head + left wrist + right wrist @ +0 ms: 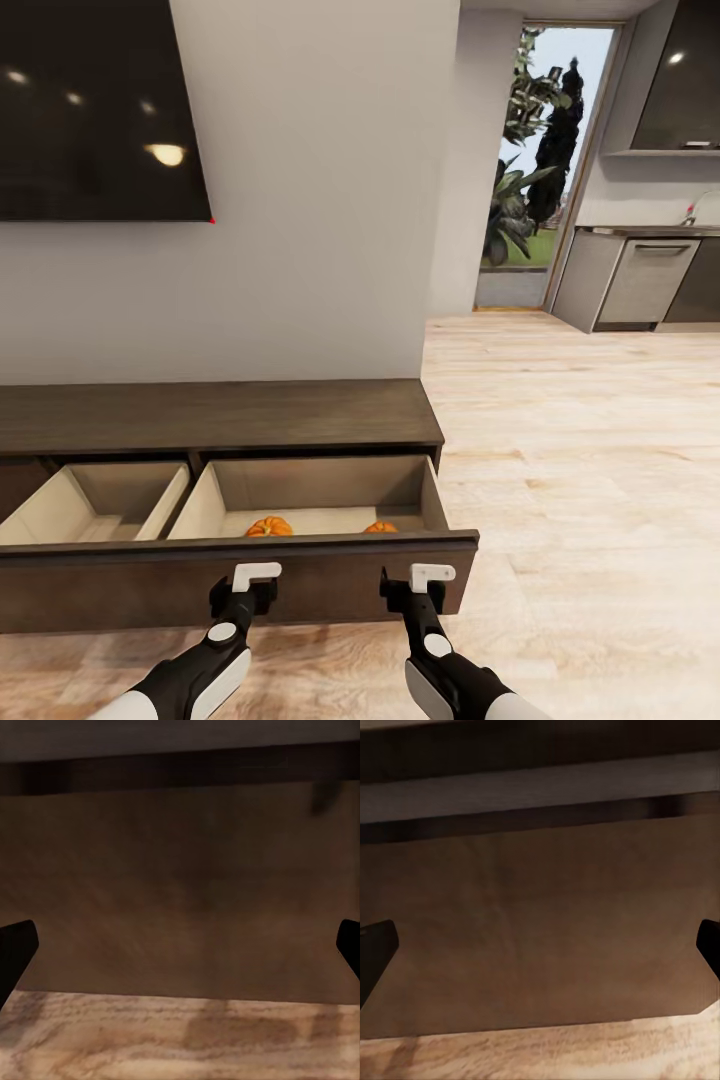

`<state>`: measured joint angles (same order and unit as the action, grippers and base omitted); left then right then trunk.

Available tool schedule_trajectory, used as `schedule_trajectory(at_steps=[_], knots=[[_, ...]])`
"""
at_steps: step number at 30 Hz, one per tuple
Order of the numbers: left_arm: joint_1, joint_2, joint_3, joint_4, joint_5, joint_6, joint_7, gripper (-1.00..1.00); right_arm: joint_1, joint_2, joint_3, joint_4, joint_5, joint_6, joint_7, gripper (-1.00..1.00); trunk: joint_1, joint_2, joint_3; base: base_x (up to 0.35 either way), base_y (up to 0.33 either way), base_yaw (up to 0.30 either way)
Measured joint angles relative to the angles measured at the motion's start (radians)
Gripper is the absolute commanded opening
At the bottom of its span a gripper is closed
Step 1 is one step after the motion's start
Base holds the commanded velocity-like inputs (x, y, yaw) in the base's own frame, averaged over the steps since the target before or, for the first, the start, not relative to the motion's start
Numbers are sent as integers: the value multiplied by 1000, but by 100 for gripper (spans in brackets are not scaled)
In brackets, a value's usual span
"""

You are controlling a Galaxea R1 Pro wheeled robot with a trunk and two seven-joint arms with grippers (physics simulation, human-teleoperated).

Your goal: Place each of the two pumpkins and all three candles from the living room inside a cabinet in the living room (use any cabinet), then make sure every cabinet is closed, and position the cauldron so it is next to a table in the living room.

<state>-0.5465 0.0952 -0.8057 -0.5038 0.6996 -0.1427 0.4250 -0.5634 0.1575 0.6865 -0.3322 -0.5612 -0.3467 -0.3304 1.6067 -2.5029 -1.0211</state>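
Head view: cabinet (230,415) drawer pulled out, two pumpkins (270,526) inside; both claws released.

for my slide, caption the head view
Both tools at the open drawer holding two pumpkins.

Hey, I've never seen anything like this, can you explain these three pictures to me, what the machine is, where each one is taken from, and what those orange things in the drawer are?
This is a simulated two-armed robot on wheels. The big picture comes from a camera on its head, looking down over both arms at a long dark cabinet under a wall screen. The cabinet's drawer is pulled out, and two small pumpkins lie inside it. The left gripper and right gripper sit right at the drawer's front panel, both open and holding nothing.

The other two pictures come from cameras on each wrist, looking along the fingers. Both show that brown front panel up close, with the wooden floor beneath it.
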Motion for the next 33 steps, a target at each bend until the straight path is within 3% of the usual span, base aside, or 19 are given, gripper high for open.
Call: schedule_trajectory(at_steps=[4,27,33], knots=[[0,0,0,0,0,0,0,100,0,-1,0,0,0,0,0,100,0,0,0,0,0,0],[0,0,-1,1,0,1,0,100,0,-1,0,0,0,1,0,100,10,-5,-89,0,0,0],[0,-1,0,0,0,0,0,100,0,-1,-1,0,0,1,0,100,10,-5,-89,0,0,0]])
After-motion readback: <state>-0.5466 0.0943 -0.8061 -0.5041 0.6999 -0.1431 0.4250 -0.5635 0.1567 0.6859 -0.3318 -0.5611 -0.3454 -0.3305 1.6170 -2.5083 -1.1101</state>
